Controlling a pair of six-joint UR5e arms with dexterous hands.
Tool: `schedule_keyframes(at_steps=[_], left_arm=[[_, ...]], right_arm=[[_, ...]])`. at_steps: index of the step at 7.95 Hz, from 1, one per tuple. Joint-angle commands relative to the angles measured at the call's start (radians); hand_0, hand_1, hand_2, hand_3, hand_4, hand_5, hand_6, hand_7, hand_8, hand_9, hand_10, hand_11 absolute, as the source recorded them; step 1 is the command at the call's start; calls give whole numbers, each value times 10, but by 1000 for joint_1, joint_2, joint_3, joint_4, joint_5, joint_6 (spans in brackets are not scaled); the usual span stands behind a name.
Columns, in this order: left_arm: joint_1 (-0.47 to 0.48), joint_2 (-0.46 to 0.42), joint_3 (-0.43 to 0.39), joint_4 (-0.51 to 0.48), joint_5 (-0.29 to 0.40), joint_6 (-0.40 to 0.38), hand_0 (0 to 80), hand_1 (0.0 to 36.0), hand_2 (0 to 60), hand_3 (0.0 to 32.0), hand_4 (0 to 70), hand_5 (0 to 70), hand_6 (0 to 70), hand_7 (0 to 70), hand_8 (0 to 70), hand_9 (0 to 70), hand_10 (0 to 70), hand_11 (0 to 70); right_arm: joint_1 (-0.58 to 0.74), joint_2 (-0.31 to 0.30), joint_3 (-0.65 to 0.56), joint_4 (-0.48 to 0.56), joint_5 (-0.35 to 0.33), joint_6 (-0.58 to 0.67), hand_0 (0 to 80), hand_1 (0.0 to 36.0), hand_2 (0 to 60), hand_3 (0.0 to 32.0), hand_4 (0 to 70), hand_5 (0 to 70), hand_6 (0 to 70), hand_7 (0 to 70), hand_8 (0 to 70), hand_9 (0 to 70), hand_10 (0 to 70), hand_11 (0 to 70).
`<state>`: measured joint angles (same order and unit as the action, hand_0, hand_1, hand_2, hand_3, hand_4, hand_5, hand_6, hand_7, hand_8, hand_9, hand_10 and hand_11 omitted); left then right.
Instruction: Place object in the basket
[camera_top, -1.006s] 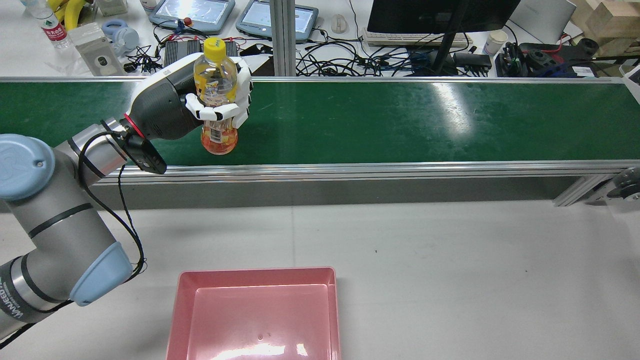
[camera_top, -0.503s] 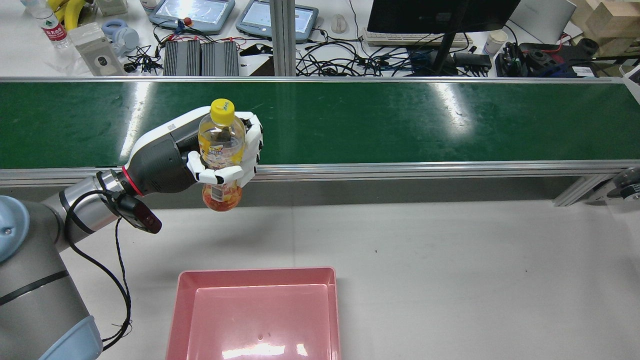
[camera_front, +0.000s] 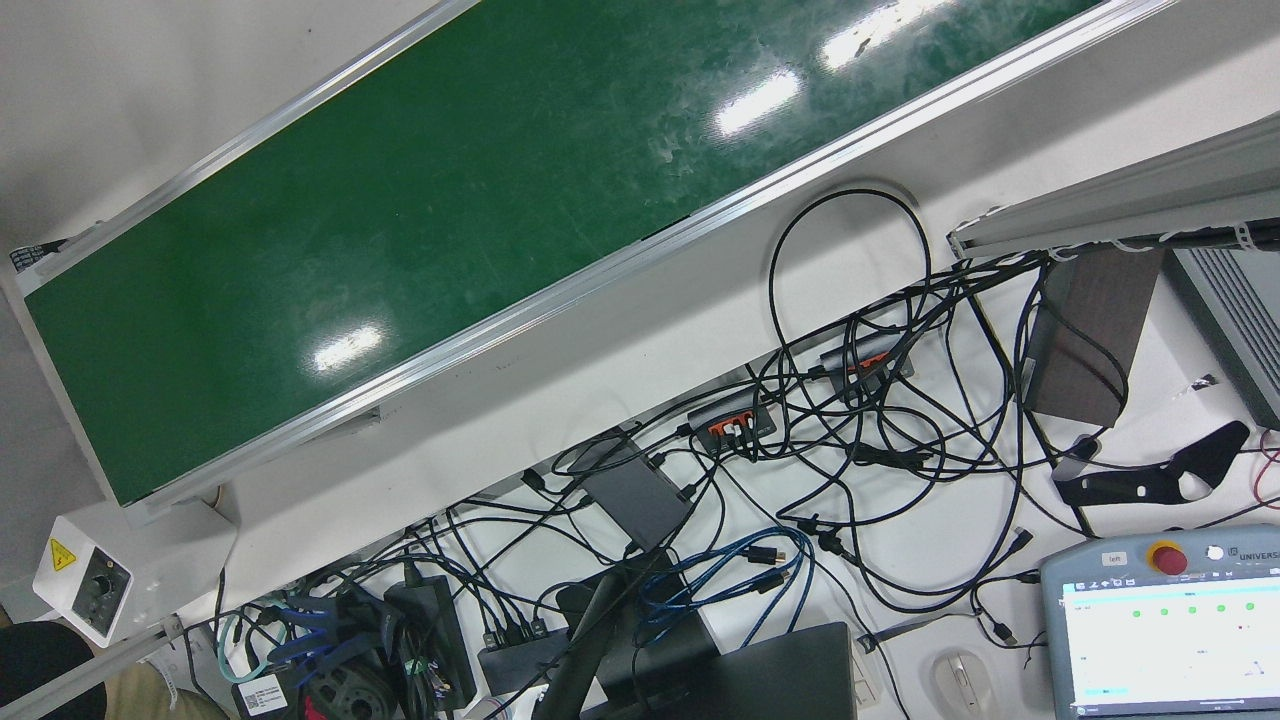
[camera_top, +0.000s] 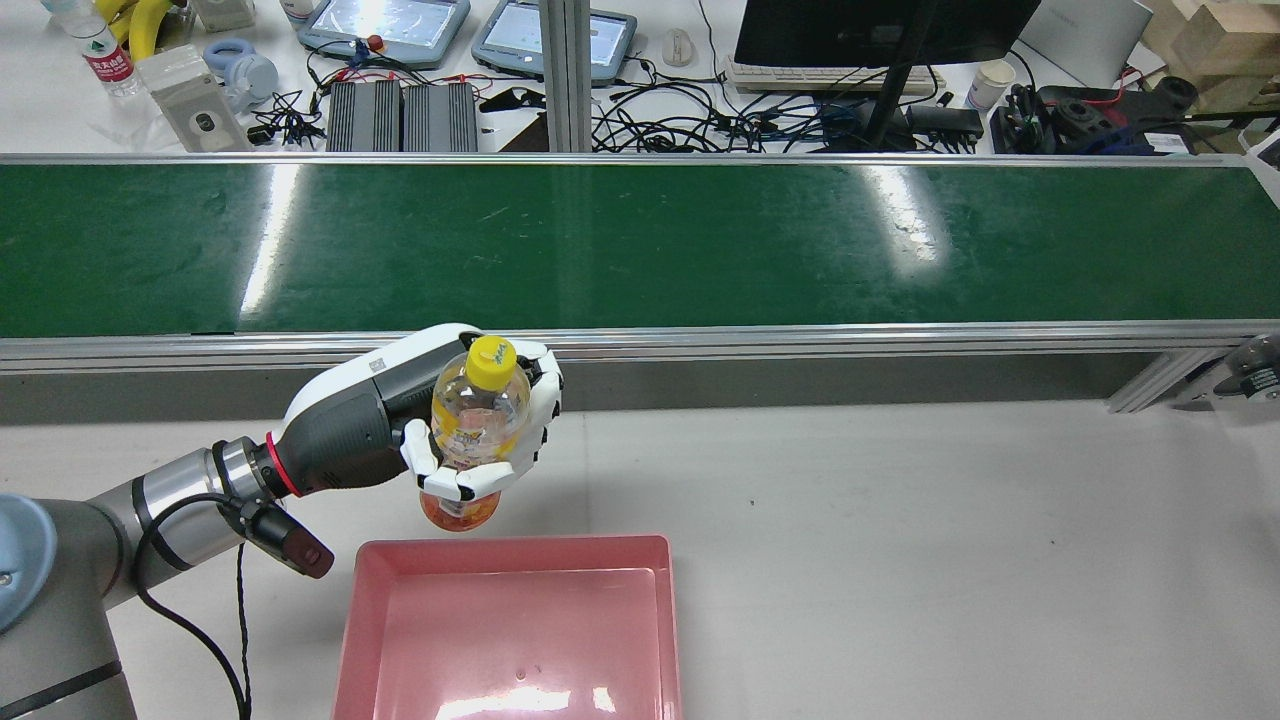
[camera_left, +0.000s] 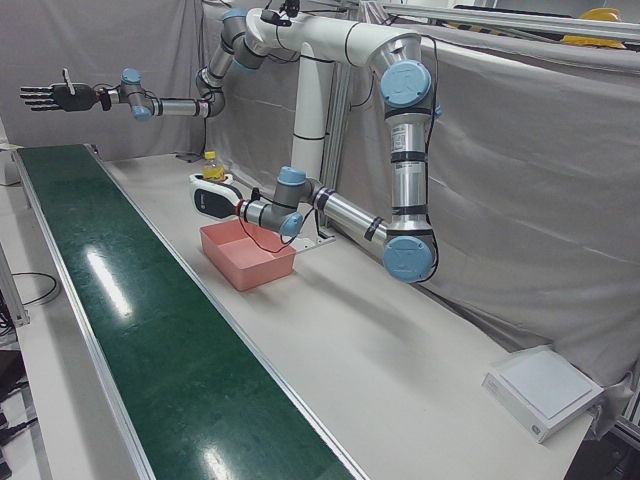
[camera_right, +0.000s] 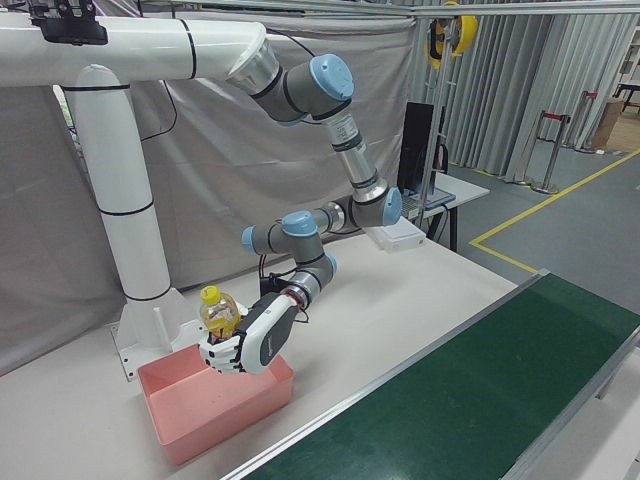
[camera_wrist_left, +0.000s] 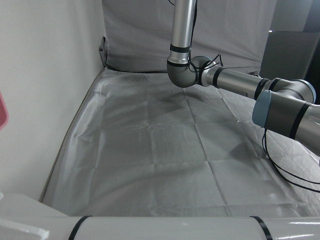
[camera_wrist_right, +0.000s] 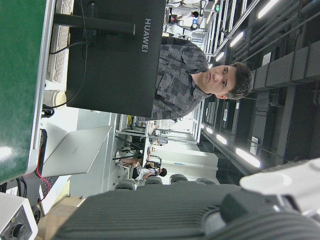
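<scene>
A clear bottle with a yellow cap and orange drink stands upright in my left hand, which is shut around its middle. The hand holds it in the air just above the far left edge of the pink basket, which has nothing in it. The right-front view shows the same bottle in the left hand over the basket. In the left-front view the bottle is behind the left hand. My right hand is open and empty, stretched out high and away from the basket.
The long green conveyor belt with its aluminium rails runs across beyond the white table. A desk with cables, monitor and pendants lies past the belt. A white pedestal stands behind the basket.
My left hand has carried the bottle from over the belt, across the near rail, down toward the basket's far edge. The grip has stayed shut on it.
</scene>
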<state>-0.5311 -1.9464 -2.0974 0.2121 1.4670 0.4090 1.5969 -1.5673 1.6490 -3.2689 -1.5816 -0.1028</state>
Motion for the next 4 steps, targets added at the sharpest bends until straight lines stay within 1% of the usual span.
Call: schedule_keyframes(at_steps=[1, 2, 3, 4], left_arm=[[74, 75, -73, 57, -1, 79, 594, 185, 233, 0, 374, 700, 392, 594, 531, 700, 687, 700], [103, 75, -72, 67, 1, 88, 571, 120, 0, 0, 331, 650, 250, 458, 397, 546, 555, 700], [97, 83, -88, 67, 18, 85, 542, 65, 0, 0, 284, 556, 172, 362, 289, 425, 443, 630], [100, 148, -130, 64, 22, 85, 536, 33, 0, 0, 206, 527, 131, 322, 229, 346, 363, 521]], right_arm=[[0, 0, 0, 0, 0, 0, 0, 0, 0, 0, 0, 0, 0, 0, 0, 0, 0, 0], [0, 0, 0, 0, 0, 0, 0, 0, 0, 0, 0, 0, 0, 0, 0, 0, 0, 0], [0, 0, 0, 0, 0, 0, 0, 0, 0, 0, 0, 0, 0, 0, 0, 0, 0, 0], [0, 0, 0, 0, 0, 0, 0, 0, 0, 0, 0, 0, 0, 0, 0, 0, 0, 0]])
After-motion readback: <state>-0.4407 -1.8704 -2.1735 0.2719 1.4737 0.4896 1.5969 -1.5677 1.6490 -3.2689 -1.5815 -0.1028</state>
